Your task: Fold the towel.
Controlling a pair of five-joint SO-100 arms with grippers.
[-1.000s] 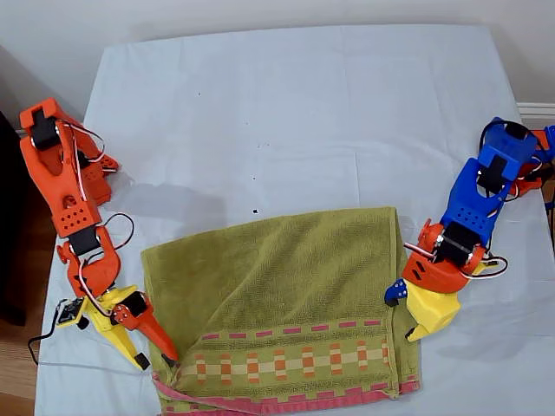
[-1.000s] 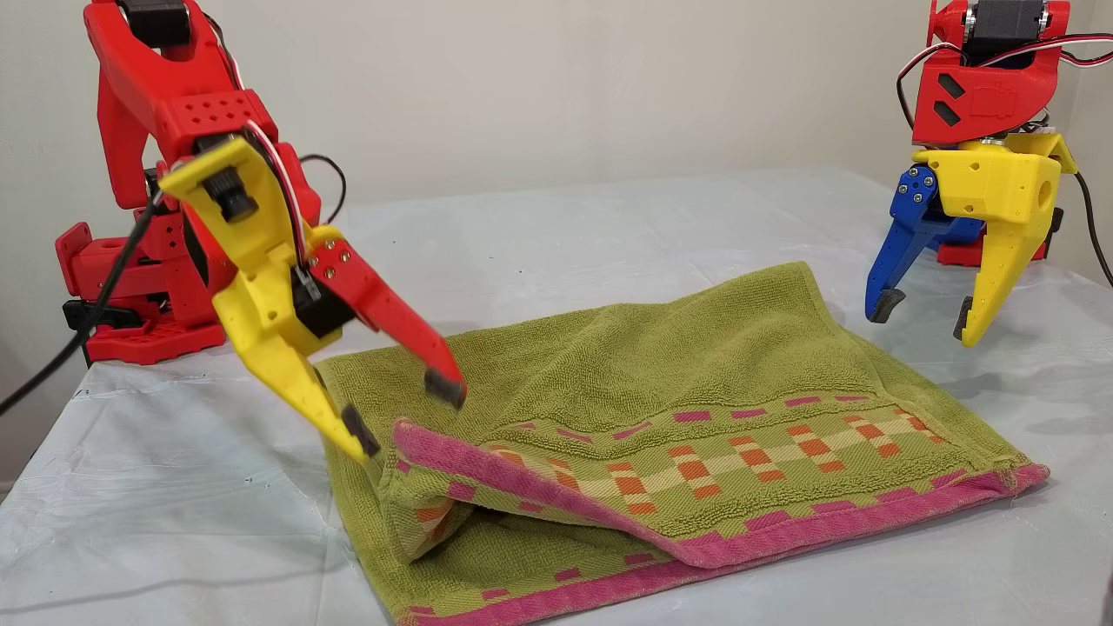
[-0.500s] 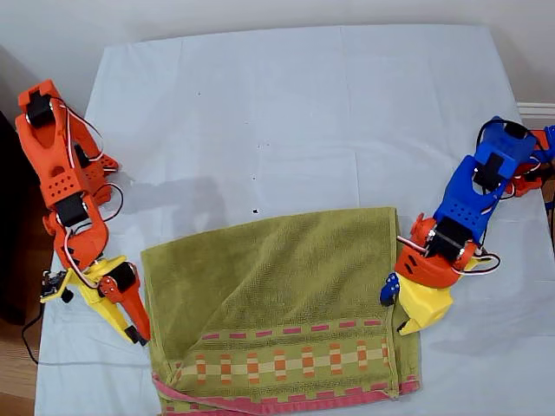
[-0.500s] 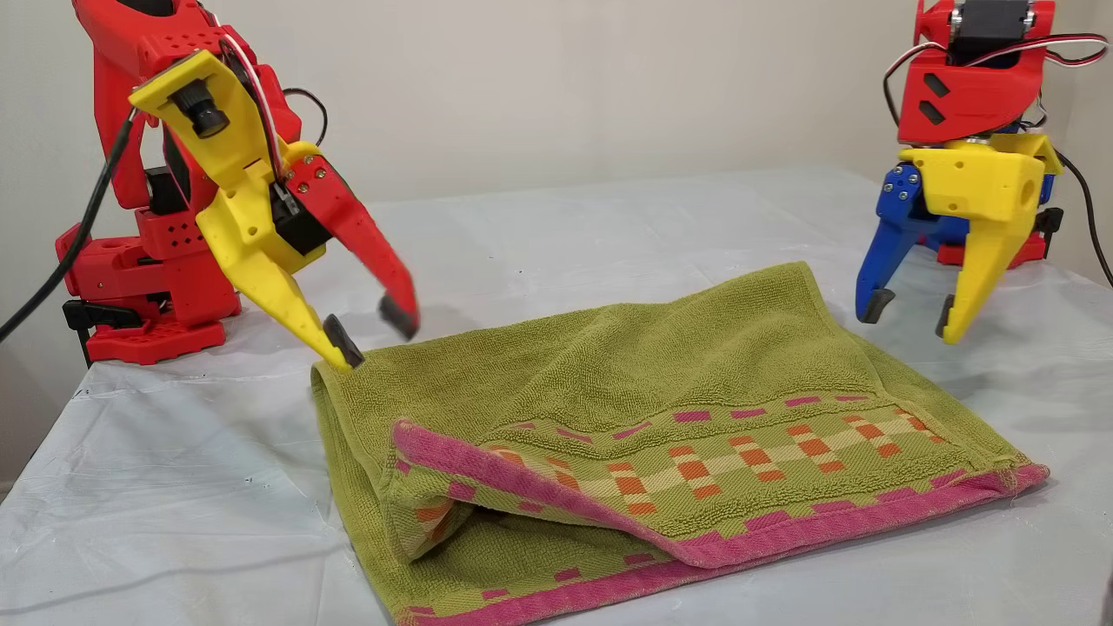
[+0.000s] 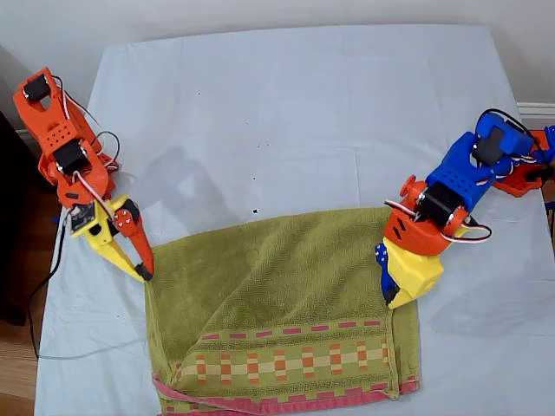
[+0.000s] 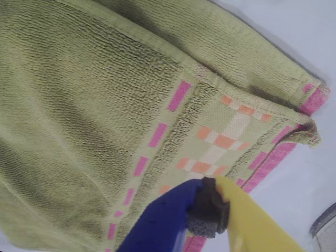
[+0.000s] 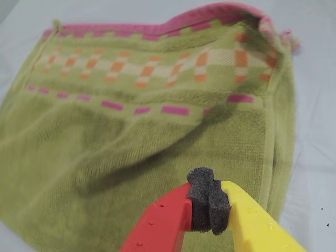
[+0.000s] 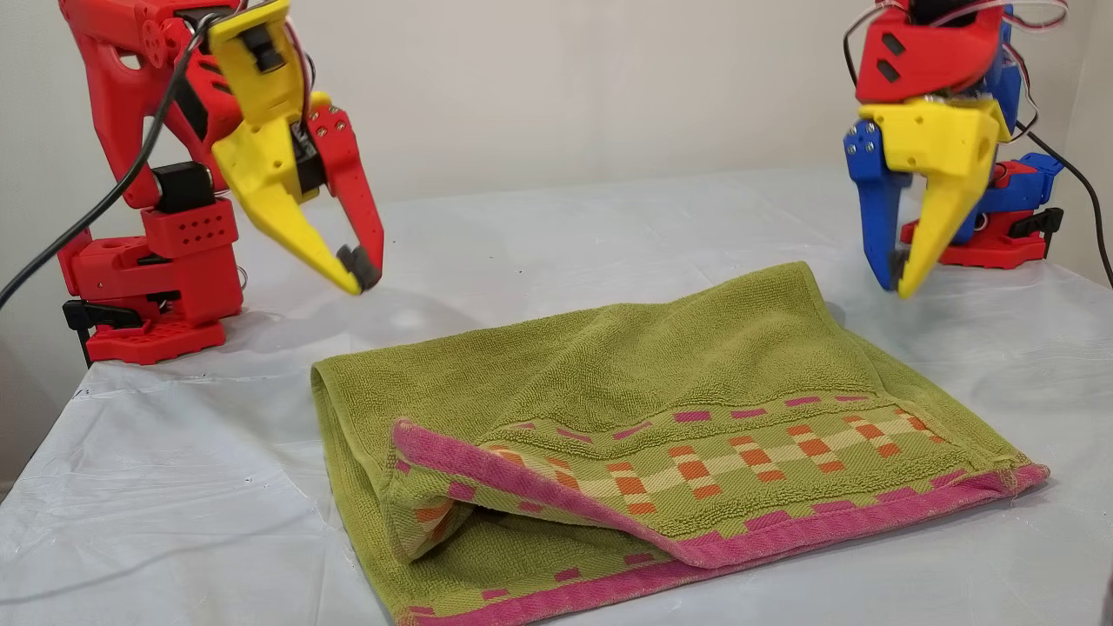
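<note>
The olive-green towel [image 5: 277, 312] lies folded in half on the table, its pink hems and orange-and-cream band [image 8: 696, 469] toward the exterior view's bottom edge. My first gripper [image 5: 388, 299], blue and yellow, hangs shut and empty above the towel's edge on the exterior view's right; its pads [image 6: 207, 210] touch over the towel [image 6: 105, 105]. My second gripper [image 5: 145, 273], red and yellow, is shut and empty above the towel's folded corner on the exterior view's left. Its pads [image 7: 208, 202] meet above the towel [image 7: 131, 121]. In the other view both grippers [image 8: 358, 274] [image 8: 896, 280] are off the cloth.
A white tablecloth sheet [image 5: 286, 104] covers the table. The red arm base [image 8: 148, 287] stands at the other view's left, and the other arm's base [image 8: 1000, 235] at its right. A black cable [image 5: 48, 277] hangs off the table at the exterior view's left.
Both grippers have gone from open to shut with nothing in them. Both have risen and drawn back from the hem end toward the towel's folded edge.
</note>
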